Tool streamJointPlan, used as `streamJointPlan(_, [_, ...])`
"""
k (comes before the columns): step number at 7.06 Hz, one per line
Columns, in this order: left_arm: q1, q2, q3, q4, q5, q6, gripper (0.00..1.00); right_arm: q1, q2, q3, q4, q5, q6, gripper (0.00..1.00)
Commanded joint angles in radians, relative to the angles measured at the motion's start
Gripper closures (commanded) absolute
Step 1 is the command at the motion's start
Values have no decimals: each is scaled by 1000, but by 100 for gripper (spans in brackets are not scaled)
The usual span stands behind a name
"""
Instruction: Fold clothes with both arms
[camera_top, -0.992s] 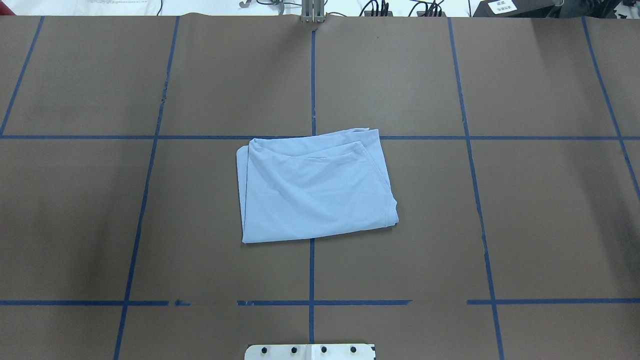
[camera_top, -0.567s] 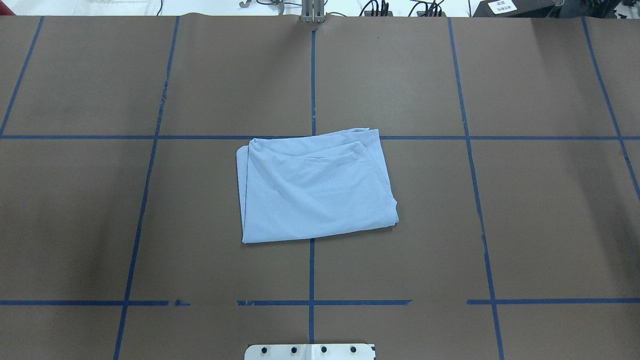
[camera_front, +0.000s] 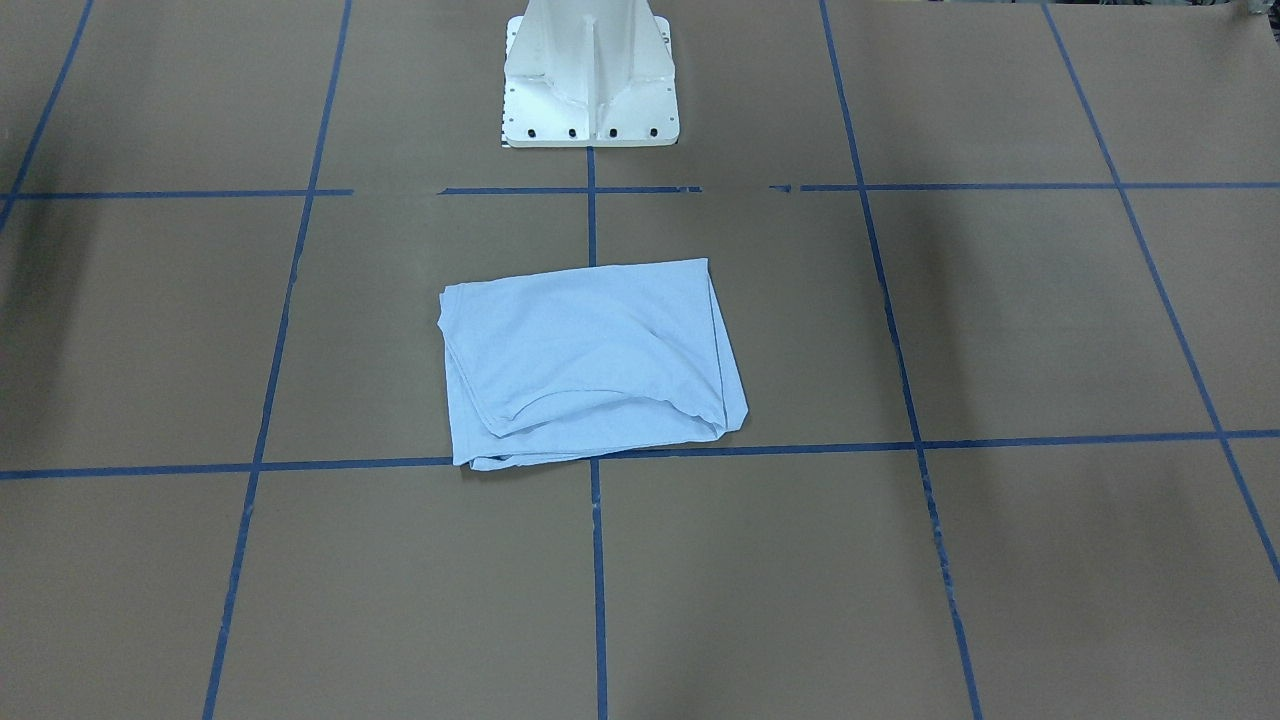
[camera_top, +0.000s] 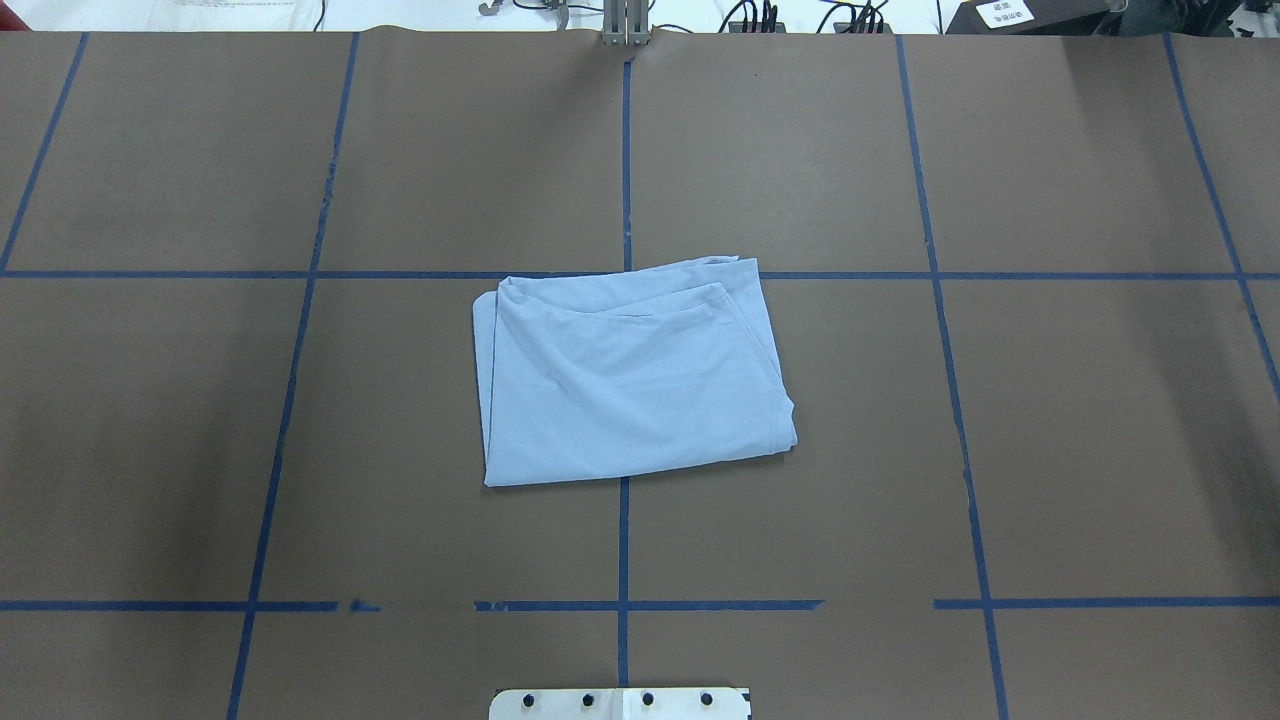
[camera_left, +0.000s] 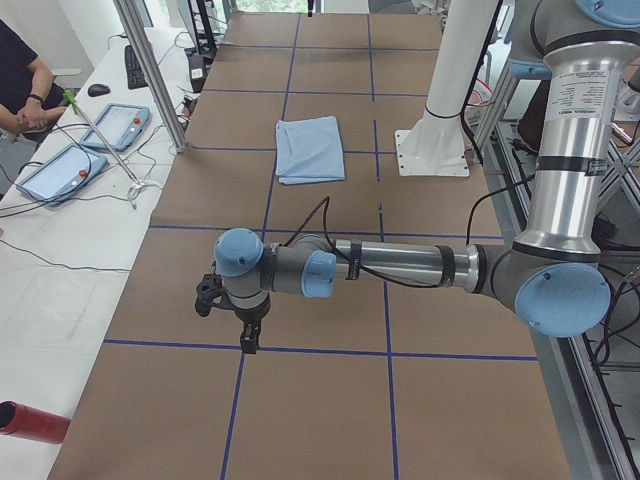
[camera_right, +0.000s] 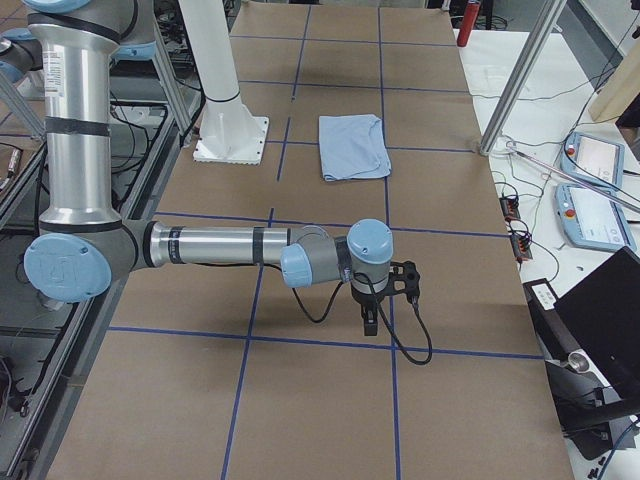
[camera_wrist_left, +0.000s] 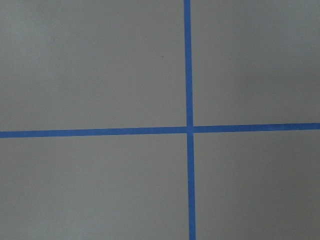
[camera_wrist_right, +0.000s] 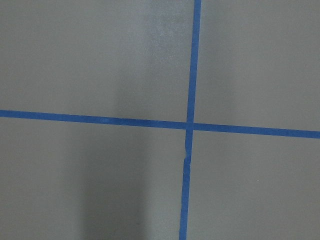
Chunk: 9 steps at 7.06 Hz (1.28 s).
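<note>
Brown paper taped with blue grid lines covers the desk. Pale light-blue folded T-shirt lies centred, released. Both tools parked well apart from it; jaw state cannot be determined.

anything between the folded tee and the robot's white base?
Nothing stands there. In the front-facing view the stretch between the folded T-shirt and the white pedestal base is bare brown table cover, crossed only by blue tape lines.

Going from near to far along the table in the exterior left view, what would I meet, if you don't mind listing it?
Left gripper → left arm → T-shirt → right arm's tip, far end of the table.
</note>
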<state>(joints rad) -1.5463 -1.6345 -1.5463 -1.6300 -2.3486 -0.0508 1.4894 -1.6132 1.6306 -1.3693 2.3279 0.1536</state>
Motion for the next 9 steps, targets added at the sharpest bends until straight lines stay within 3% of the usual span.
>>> streamJointPlan(1, [0,1,0,-1,-11,2,0,2,-1,0,-1,4,0,0])
streamJointPlan(9, [0,1,-1,-4,-11,3,0,-7,6,34,-26,-1,4,0])
